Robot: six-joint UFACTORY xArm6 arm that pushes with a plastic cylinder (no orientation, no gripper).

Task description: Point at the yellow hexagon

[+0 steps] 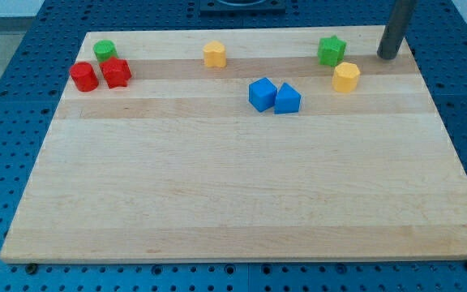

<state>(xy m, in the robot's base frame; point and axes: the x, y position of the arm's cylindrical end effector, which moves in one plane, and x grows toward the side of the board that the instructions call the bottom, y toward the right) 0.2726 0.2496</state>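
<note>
Wooden board on blue pegboard; little else of the room shows. Yellow hexagon sits near the board's right edge toward the top, green block just beside it at 11 o'clock. My tip stands at the hexagon's 2 o'clock, near, apart. No pincer here, a bare rod, so nothing to clench. Risk: closing in too far would shove the hexagon toward the two blue blocks. Second yellow block far at 9 o'clock could be mistaken for it.

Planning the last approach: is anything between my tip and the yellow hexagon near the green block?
No. In the camera view, only bare board lies between my tip and the yellow hexagon; the green block sits off that line, toward the view's left.
</note>
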